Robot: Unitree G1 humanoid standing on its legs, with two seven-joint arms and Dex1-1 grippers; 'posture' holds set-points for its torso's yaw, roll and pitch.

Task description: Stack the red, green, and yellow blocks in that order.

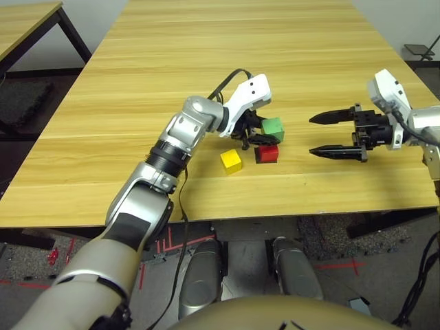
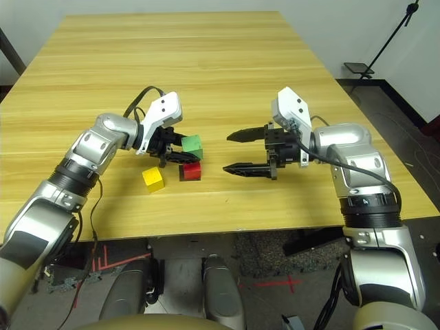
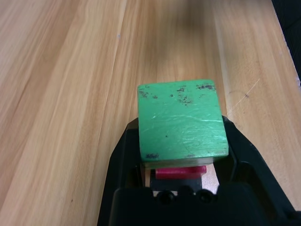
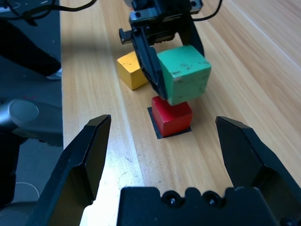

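Note:
My left gripper is shut on the green block, holding it slightly tilted just over the red block. I cannot tell whether the two touch. The red block sits on a flat black square patch on the table. The yellow block rests on the wood just to the left of the red one. In the left wrist view the green block fills the space between the black fingers, with the red block under it. My right gripper hangs open to the right of the blocks, pointing at them.
The blocks lie near the front of a long wooden table. Its front edge is close below them. A second table stands at far left, and dark floor lies beyond the table's right side.

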